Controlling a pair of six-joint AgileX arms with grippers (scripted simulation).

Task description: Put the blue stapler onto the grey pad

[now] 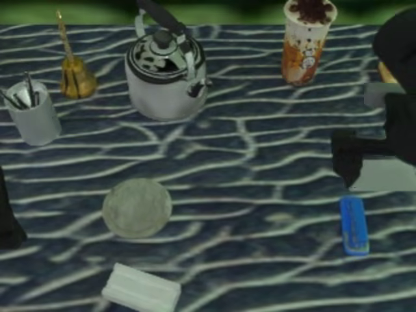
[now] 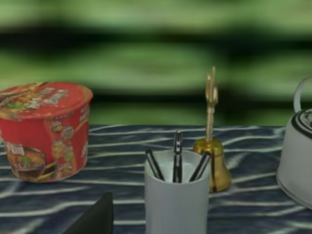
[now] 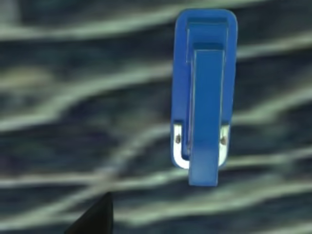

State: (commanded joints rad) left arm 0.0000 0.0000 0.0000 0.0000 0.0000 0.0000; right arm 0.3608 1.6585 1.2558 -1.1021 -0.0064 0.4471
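Hovered at right edge of top view, right gripper (image 1: 354,166) just above blue stapler (image 1: 354,225) lying loose on the table (image 1: 260,195), partly over grey pad (image 1: 383,174), apparently lining up a grasp; jaw state impossible to tell; left arm parked far left.

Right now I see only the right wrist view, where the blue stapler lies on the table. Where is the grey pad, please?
Observer: In the top view, the grey pad lies at the right edge of the table, just above the blue stapler.
Operator: Do they touch?
Observer: No, a thin strip of table shows between them.
Operator: Is the pad free?
Observer: Partly; the right arm hangs over its upper part.
Operator: And the left arm?
Observer: The left arm is parked at the table's left edge.
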